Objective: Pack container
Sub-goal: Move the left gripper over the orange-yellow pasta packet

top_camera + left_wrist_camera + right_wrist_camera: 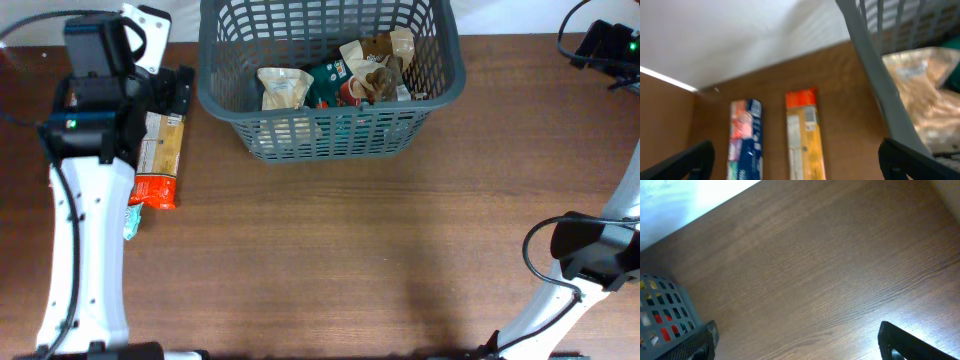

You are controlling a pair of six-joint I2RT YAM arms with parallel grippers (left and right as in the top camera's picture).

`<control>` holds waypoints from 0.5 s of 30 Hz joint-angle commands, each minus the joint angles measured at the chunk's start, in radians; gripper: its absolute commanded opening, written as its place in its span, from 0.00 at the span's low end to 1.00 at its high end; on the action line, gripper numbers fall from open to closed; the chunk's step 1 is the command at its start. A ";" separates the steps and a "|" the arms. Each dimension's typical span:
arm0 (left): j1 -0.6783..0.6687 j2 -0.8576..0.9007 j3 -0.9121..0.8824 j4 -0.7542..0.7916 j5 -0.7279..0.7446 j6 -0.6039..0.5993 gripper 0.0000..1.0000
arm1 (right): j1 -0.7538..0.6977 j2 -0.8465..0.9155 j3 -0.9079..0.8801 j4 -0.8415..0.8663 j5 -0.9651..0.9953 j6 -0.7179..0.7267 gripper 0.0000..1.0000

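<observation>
The dark grey lattice basket (330, 135) stands at the back middle of the table. It holds a tan pouch (283, 88), a green pack (328, 82) and a brown pouch (375, 65). My left gripper (170, 95) is open and empty, hovering left of the basket over a yellow-orange package (160, 150). In the left wrist view the open fingers (797, 170) straddle that package (805, 135) and a blue package (745, 140), with the basket rim (875, 75) to the right. My right gripper (605, 45) is open and empty over bare wood (800, 347).
The blue package (131, 218) lies partly under the left arm. The basket's corner (665, 310) shows at the left of the right wrist view. White backdrop lies beyond the table's far edge. Cables run by the right arm.
</observation>
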 commanded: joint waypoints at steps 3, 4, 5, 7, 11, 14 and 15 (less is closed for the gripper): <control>0.000 0.051 0.015 -0.014 0.051 -0.040 0.99 | -0.001 -0.013 0.003 0.000 0.009 0.008 0.99; 0.001 0.056 0.015 -0.014 0.053 -0.040 0.99 | -0.001 -0.013 0.003 0.000 0.009 0.008 0.99; 0.001 0.060 0.015 -0.021 0.052 -0.040 0.99 | -0.001 -0.013 0.003 0.000 0.009 0.008 0.99; 0.004 0.068 0.015 -0.023 0.035 -0.040 0.99 | -0.001 -0.013 0.003 0.000 0.009 0.008 0.99; 0.038 0.099 0.015 -0.030 -0.058 -0.104 0.99 | -0.001 -0.013 0.003 0.000 0.009 0.008 0.99; 0.086 0.120 0.015 -0.060 0.002 -0.119 0.99 | -0.001 -0.013 0.003 0.000 0.009 0.008 0.99; 0.103 0.125 0.015 -0.074 0.036 -0.119 0.99 | -0.001 -0.013 0.003 0.000 0.009 0.008 0.99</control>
